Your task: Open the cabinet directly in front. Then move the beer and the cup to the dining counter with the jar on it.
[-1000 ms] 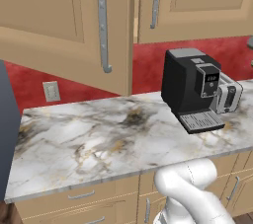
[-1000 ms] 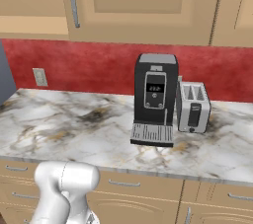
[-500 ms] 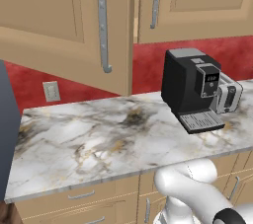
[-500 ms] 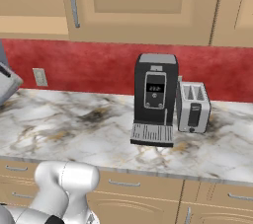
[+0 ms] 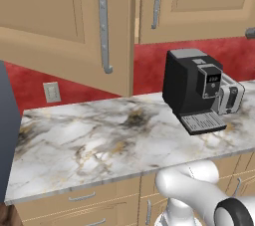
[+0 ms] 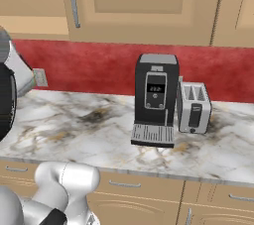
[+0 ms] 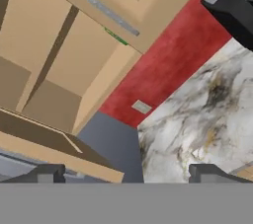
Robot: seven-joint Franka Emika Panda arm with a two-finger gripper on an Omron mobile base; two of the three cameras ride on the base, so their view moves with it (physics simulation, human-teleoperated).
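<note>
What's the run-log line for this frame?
phase: opening cabinet | cabinet: left door swung out, right door shut | gripper: open, empty | beer, cup: hidden | worktop: coffee machine, toaster

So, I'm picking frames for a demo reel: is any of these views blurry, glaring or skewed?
Left base view: sharp, flat even light, no shadow under the coffee machine, no glare. Right base view: equally crisp, though part of the arm crowds the left edge. Hand view: rolled, so the cabinet and the worktop run diagonally, and textures look coarser; the gripper stands open.
</note>
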